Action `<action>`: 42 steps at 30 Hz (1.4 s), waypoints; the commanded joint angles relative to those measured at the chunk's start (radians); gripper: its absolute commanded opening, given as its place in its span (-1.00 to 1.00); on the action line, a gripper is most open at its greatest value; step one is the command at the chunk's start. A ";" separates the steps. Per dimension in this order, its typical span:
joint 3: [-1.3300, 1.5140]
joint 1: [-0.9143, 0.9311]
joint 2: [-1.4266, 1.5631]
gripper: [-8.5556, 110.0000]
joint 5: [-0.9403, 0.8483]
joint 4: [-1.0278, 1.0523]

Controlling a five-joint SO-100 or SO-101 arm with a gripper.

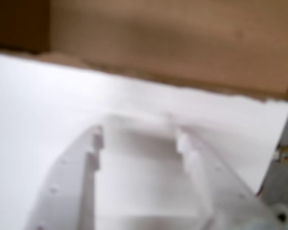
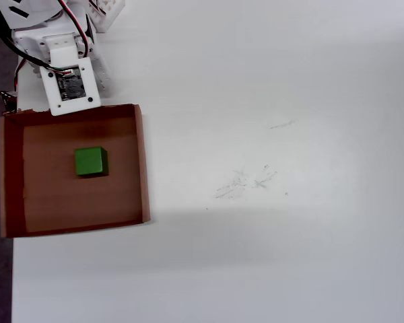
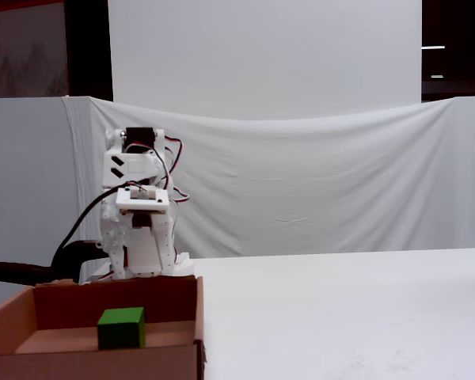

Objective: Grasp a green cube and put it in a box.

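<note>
The small bright-green matte cube (image 2: 91, 162) was seen resting on the flat bottom of the shallow brown cardboard box (image 2: 142, 161), roughly at its centre in the overhead view and clear of all four low walls; in the fixed view it (image 3: 121, 328) was seen upright behind the near wall of the box (image 3: 95, 363). The box was placed at the left edge of the white tabletop (image 2: 276, 161). The white two-finger gripper (image 1: 137, 136) was shown blurred in the wrist view, its fingers spread apart with nothing between them, held over white tabletop just short of the box wall (image 1: 173, 43). The white arm (image 3: 138, 214) was folded up behind the box.
</note>
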 commanded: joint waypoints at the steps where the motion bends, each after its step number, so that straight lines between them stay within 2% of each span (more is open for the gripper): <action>1: -0.005 0.003 0.006 -0.50 0.002 0.008; 42: -0.005 0.003 0.006 -0.50 0.058 0.003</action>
